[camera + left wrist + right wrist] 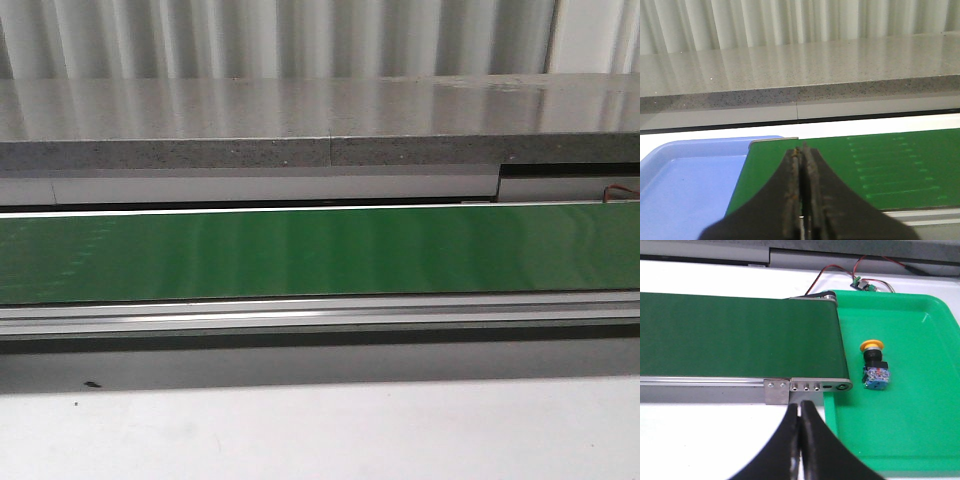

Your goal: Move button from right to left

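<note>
The button [873, 365] is lying in the green tray [920, 430] beside the belt [740, 335] end, awaiting pickup; both grippers, left [801, 150] and right [799, 407], are hovering with fingers closed, empty

A flat white bench [320, 430] carries a long green conveyor belt [320, 252] in a metal frame. A shallow green plastic tray [920, 440] sits at one end, a blue plastic tray [685, 185] at the other.
</note>
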You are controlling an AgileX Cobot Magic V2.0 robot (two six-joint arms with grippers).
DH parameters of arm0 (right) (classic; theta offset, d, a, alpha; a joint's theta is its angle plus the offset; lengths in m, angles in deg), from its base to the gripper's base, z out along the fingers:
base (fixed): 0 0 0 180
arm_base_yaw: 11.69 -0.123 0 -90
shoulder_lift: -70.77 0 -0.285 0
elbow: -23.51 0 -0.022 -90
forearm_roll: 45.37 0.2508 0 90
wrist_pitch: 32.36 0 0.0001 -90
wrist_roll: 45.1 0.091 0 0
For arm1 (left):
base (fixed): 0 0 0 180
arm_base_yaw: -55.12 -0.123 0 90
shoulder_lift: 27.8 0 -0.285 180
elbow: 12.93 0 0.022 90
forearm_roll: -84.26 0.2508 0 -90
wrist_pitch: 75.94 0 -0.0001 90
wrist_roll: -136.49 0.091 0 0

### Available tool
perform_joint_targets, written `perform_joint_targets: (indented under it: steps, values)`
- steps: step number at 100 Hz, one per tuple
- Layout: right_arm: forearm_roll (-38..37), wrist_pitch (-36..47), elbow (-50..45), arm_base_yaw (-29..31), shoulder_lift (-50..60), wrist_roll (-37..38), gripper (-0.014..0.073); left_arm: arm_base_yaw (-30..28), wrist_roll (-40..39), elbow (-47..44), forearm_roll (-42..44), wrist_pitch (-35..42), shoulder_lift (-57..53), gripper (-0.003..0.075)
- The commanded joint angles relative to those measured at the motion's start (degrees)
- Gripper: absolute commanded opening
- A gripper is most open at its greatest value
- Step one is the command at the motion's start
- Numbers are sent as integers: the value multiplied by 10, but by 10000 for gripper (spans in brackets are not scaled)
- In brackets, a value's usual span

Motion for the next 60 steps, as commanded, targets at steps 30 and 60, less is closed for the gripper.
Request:
perform_joint_targets:
  steps: [30, 60]
  values:
    - [28, -45, 105, 3, -166, -1, -19, 6, -5, -21, -1, 43, -18, -20]
    - [42, -61, 137, 3, -271, -1, 472, 6, -5, -21, -1, 43, -18, -20]
